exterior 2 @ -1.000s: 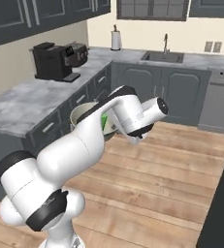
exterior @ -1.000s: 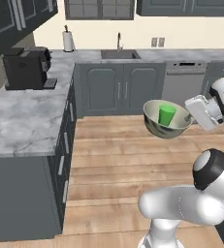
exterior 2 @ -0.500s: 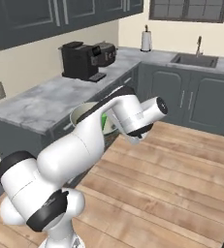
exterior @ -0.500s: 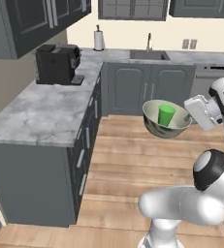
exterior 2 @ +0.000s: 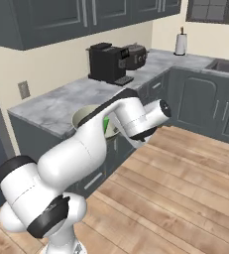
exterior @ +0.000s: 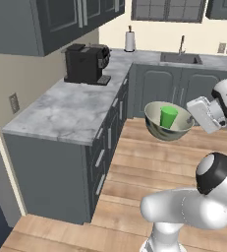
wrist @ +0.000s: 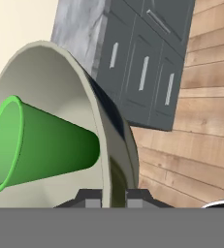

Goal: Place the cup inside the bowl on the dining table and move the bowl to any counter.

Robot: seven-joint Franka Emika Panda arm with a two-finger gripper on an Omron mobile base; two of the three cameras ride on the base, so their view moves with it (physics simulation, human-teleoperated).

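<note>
hand (wrist: 114, 196): we find it clenched on the rim of the bowl, one finger (wrist: 90, 197) inside the wall and the other outside, as seen in the hand view.
bowl (exterior: 159, 129): we see it held in the air over the wooden floor (exterior: 134, 172), off any surface, short of the counter.
cup (exterior: 168, 117): we see it standing upright inside the bowl, its green mouth open.
counter (exterior: 70, 108): we note a grey marbled top on dark cabinets along the beige wall, to the left of the bowl in the left base view.
coffee machine (exterior: 85, 63): we note it black, at the far part of the counter, well apart from the bowl.
sink (exterior: 181, 58): we note it on the far run, with a paper roll (exterior: 129, 40) nearby.
</note>
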